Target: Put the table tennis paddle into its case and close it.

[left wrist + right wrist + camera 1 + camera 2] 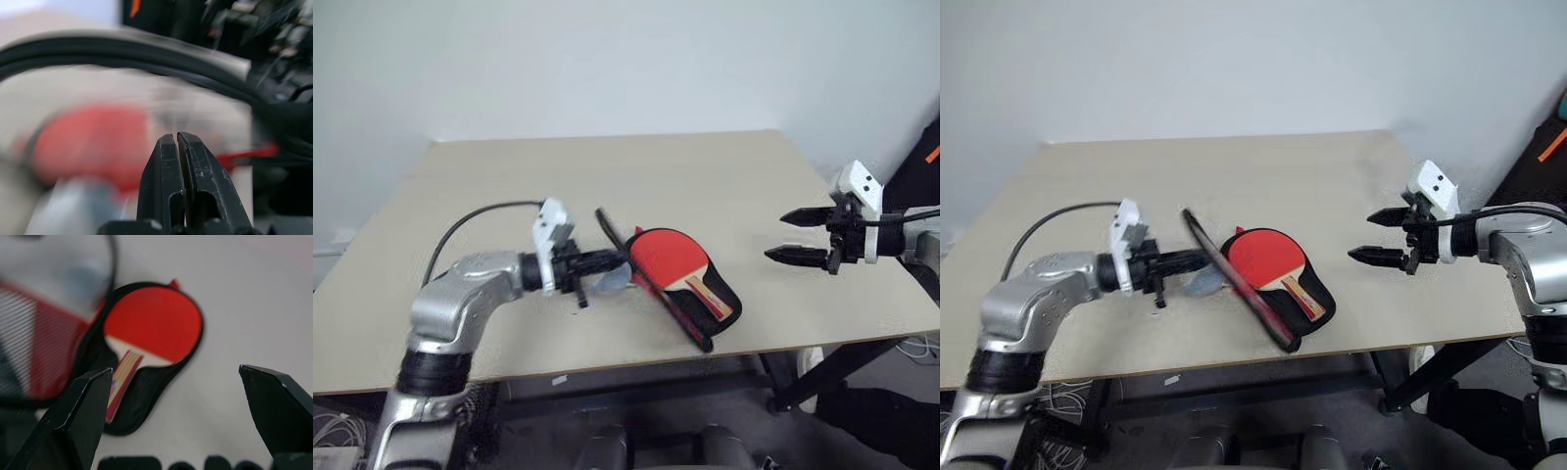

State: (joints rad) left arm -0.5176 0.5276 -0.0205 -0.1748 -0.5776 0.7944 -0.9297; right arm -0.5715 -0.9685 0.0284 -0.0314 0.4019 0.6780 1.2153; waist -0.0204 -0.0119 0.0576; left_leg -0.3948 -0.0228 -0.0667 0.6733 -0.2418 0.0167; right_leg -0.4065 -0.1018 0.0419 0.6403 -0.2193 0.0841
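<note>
Pale wall behind a beige table [724, 186]. Case [720, 311] lies open near the table's front edge, black lining up, with the paddle [668, 257] lying in its lower half: red face up, striped handle toward the case's narrow end. Case's upper flap [625, 253] stands up on the side of the paddle nearer the left gripper, tilted, black trim edge showing.

Left gripper [619, 260] is just beside the case, at the raised flap, pointing across toward the paddle. Its fingers [182, 166] are pressed together, tip to tip, with nothing visible between them in the left wrist view. Whether the tips touch the flap is hard to tell; that view is blurred, with the flap's black rim arcing close in front and red paddle beyond.

Right gripper [811, 235] hovers well apart from the case on its far side from the left gripper, above the table, aimed toward the paddle. Its fingers [80, 416] are spread wide, holding nothing, touching nothing.
</note>
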